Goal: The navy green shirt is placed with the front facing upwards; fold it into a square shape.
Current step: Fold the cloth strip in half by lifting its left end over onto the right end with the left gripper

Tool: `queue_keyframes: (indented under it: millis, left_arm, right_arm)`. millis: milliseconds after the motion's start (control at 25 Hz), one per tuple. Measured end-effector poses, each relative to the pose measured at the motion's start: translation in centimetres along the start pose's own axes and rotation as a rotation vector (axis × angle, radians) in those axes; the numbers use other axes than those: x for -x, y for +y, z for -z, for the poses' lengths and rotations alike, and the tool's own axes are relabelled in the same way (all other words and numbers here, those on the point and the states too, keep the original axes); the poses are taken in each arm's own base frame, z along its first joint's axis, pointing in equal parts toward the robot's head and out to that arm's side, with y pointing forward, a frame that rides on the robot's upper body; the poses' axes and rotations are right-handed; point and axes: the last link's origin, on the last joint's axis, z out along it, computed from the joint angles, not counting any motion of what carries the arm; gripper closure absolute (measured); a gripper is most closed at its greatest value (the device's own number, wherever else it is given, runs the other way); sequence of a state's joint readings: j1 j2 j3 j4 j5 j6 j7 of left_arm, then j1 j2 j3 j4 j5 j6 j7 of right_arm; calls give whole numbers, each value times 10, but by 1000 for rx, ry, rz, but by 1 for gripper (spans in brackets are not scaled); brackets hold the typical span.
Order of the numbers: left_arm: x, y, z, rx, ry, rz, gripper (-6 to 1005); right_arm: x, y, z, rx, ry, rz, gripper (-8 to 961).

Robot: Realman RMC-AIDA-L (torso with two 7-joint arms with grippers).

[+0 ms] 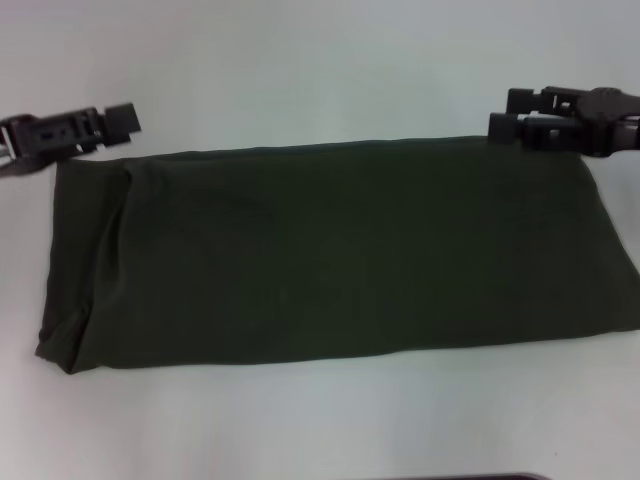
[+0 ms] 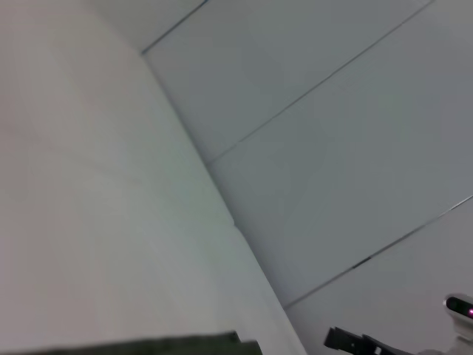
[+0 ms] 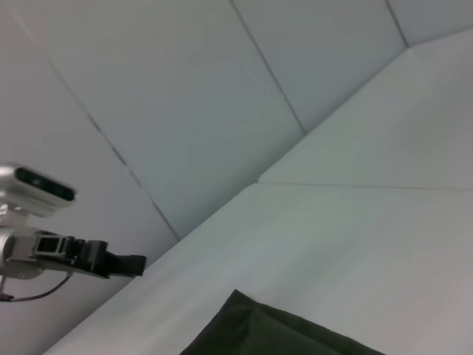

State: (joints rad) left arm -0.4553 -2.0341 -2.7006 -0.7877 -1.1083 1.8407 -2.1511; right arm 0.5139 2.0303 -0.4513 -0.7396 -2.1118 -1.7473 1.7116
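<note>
Shirt (image 1: 340, 255) lies flat on white bench (image 1: 300, 70), folded into long dark green band, plain side up, no lettering visible. Left end shows tucked folds. Left hand (image 1: 125, 120) sits just beside far left corner of shirt, right hand (image 1: 500, 125) at far right corner. Left hand: cannot tell if clenched or released. Right hand: released. Shirt corner visible in right wrist view (image 3: 251, 333).

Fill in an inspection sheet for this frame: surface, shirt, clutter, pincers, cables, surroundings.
Surface: white table, bare around the cloth.
Job's things: green shirt folded into a long band, plain side up, no lettering visible; not yet square.
Clutter: nothing seen.
Pincers: left pincer at the far left corner of the shirt, right pincer at the far right corner.
Cables: thin wire under the left arm.
Surroundings: pale panelled wall.
</note>
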Motion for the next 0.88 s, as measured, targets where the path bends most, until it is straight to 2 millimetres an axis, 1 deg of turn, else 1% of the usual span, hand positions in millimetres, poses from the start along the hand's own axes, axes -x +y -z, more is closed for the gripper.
queue_keyframes:
  millis: [80, 200, 400, 640, 880]
  left_arm:
    - [5, -1, -4, 6, -14, 46, 422]
    - [16, -5, -16, 6, -45, 162, 428]
    - [22, -14, -27, -46, -81, 254, 433]
    - [20, -19, -29, -67, -73, 279, 433]
    - [24, -25, -25, -103, -63, 296, 432]
  right_arm:
    - [-4, 2, -2, 5, -1, 18, 40]
    - [-10, 2, -5, 7, 14, 10, 26]
    - [-17, 2, -2, 0, 19, -8, 26]
    - [-18, 1, 0, -13, 13, -42, 26]
    - [-18, 1, -1, -11, 8, -96, 26]
